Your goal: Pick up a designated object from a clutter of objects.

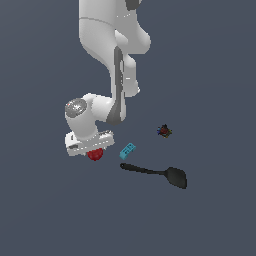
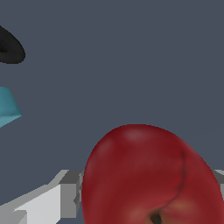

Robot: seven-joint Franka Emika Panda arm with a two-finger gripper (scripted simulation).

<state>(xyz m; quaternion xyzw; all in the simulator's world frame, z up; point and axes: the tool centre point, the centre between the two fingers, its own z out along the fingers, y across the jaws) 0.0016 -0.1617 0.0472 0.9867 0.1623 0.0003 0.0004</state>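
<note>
White Panda arm (image 1: 112, 55) descending from the top edge, bent at the wrist. Gripper (image 1: 95, 150) low over the dark grey floor (image 1: 210, 75), pressed right onto the red apple (image 1: 96, 154); only the apple's lower part visible beneath the hand, finger spacing hidden. Taking the apple as landmark: light-blue toy brick (image 1: 127, 150) just beside it toward the exterior view's right, lying tilted. Black spatula (image 1: 157, 173) beyond the brick and slightly lower in the picture, handle tip near the brick, blade farthest away. Small dark multicoloured object (image 1: 164, 131) well apart, up and to the right.
</note>
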